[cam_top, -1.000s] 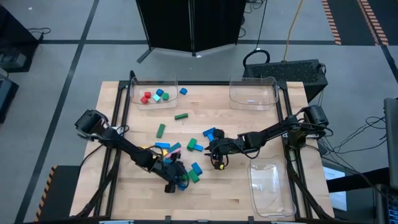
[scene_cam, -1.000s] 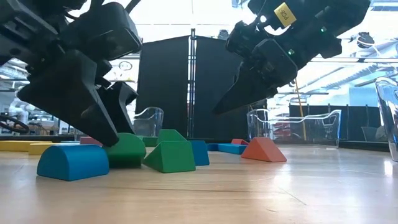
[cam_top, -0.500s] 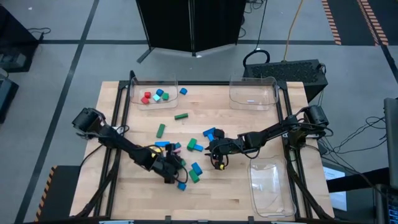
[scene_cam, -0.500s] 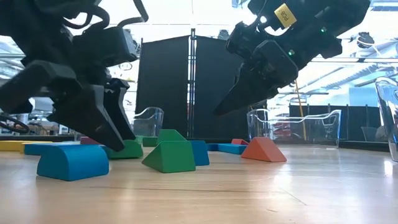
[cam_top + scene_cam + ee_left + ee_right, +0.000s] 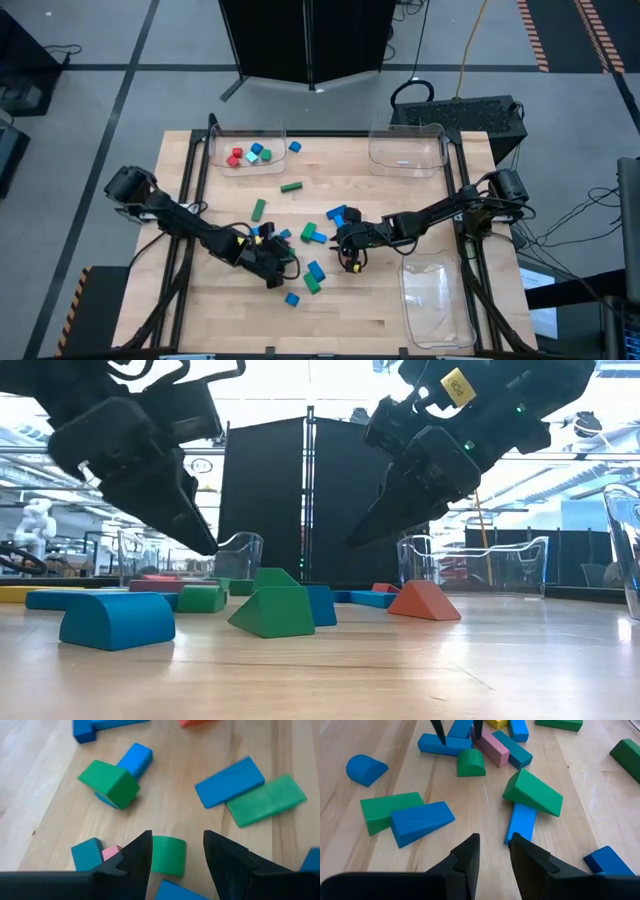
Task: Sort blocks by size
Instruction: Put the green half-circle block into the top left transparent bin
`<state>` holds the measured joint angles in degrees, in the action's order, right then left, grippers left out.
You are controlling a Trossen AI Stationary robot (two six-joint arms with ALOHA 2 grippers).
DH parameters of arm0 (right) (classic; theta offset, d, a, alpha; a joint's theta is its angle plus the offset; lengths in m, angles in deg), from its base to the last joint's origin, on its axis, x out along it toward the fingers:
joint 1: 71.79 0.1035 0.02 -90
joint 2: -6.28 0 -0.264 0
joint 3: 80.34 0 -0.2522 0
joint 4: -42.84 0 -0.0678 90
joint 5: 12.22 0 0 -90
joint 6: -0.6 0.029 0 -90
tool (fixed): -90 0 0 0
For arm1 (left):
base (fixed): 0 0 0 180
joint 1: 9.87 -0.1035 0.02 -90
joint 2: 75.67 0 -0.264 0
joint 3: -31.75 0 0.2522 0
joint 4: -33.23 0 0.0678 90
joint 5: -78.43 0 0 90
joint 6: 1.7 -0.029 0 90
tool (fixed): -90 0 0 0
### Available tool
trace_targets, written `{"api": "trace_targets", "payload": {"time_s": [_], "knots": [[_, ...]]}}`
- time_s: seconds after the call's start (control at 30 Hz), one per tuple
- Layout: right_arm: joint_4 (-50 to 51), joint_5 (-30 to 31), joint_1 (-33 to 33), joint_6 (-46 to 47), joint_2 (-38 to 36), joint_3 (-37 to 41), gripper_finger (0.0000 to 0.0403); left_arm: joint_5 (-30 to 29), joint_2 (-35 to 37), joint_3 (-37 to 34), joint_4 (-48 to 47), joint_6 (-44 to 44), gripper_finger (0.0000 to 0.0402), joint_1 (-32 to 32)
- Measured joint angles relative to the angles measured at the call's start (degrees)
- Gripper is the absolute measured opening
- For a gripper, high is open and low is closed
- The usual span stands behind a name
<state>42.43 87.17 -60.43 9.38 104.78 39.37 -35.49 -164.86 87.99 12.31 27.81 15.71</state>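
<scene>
One camera hangs high above the wooden table and looks straight down on all of it. Another sits low at the table top and looks flat across it toward the black screen behind the table. Each arm carries a small camera that looks down from close up at the blocks near the table's middle. The green half-round block shows in both arm cameras, and the low camera sees it too.
</scene>
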Motion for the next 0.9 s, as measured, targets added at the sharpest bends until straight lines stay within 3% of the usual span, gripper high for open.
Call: {"api": "trace_targets", "payload": {"time_s": [0.1, 0.27, 0.43, 0.9], "knots": [[0.0, 0.0, 0.0, 0.0, 0.0, 0.0, 0.0100, 0.0, -0.6, 0.0, -0.1, -1.6, 0.0178, -0.9], [0.1, 0.0, 0.0, 0.0, 0.0, 0.0, 0.0100, 1.5, -1.4, 0.1, -1.6, -16.3, 0.0178, -1.1], [0.2, 0.0, 0.0, 0.0, 0.0, 0.0, 0.0100, 12.1, -1.4, 0.1, -2.1, -9.6, 0.0178, -4.8], [0.7, 0.0, 0.0, 0.8, 0.0, 0.0, 0.0100, 16.8, -1.6, 0.2, -3.7, -10.2, 0.0178, -5.9]]}}
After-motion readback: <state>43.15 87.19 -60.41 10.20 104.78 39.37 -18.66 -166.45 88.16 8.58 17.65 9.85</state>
